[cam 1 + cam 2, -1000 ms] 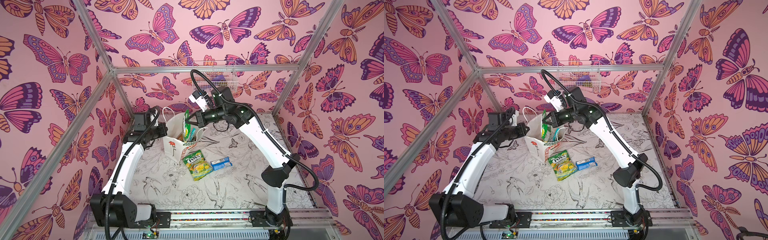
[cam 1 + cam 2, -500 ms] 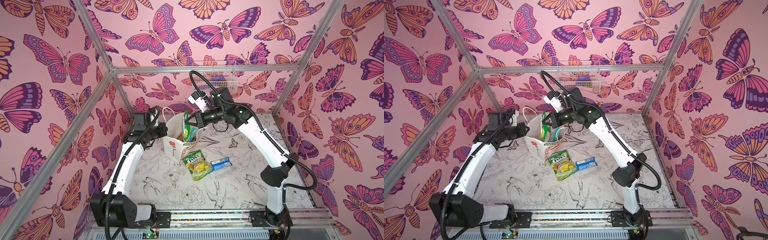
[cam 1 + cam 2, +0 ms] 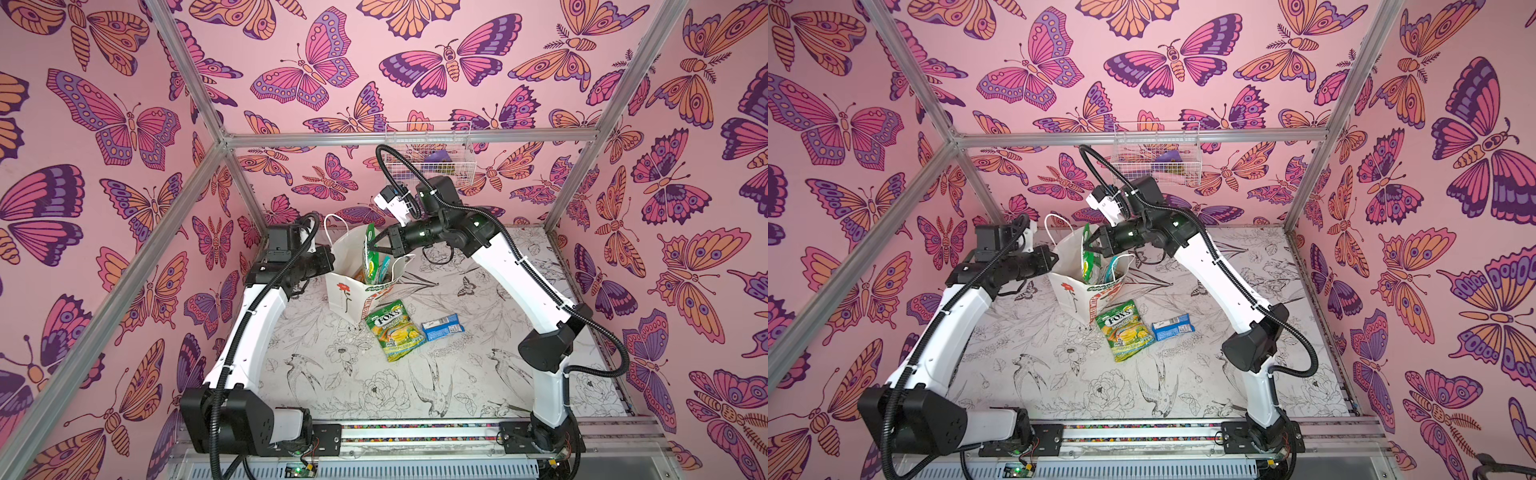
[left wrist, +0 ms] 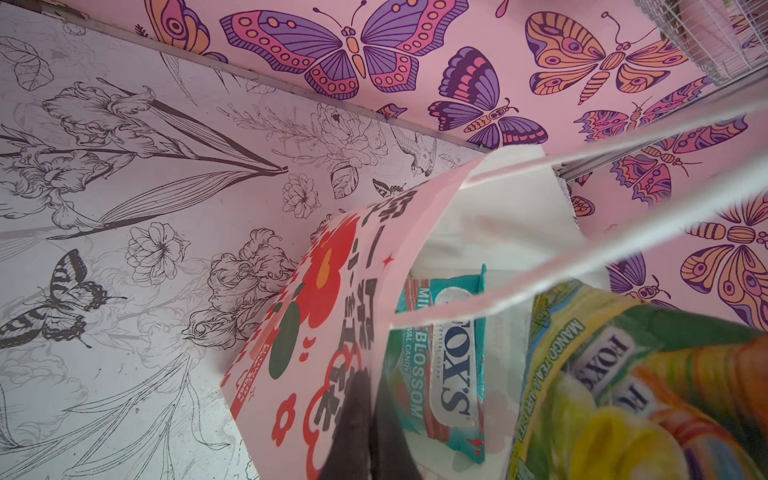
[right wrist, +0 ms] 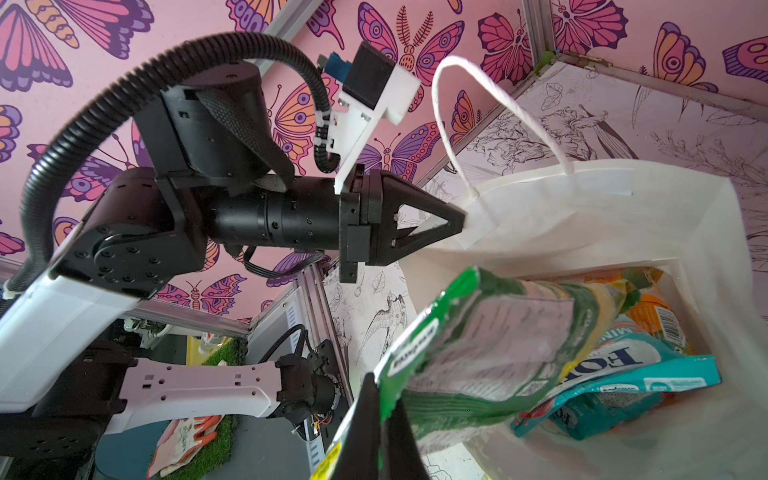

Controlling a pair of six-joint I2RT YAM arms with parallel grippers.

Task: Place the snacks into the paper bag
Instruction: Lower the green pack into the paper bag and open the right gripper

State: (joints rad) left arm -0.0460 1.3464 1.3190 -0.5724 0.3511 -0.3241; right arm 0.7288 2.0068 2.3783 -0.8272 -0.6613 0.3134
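The white paper bag (image 3: 345,266) (image 3: 1067,257) stands upright at the back of the table in both top views. My left gripper (image 3: 330,259) (image 4: 372,374) is shut on its rim, at the printed side. Over the bag's mouth, my right gripper (image 3: 372,247) (image 5: 382,382) is shut on a green-yellow FOX'S packet (image 5: 490,332) (image 4: 623,374) whose lower end hangs inside the bag. A teal FOX'S packet (image 5: 615,374) and an orange packet (image 5: 648,307) lie in the bag. Another green-yellow FOX'S packet (image 3: 395,332) and a small blue-white packet (image 3: 442,327) lie on the table before the bag.
A white wire basket (image 3: 428,153) hangs on the back wall above the right arm, with a dark purple wrapper (image 3: 440,157) in it. Butterfly-print walls and metal frame posts close in the table on three sides.
The right gripper has edged slightly toward the bag with the packet in it. The left gripper and the bag have not moved.
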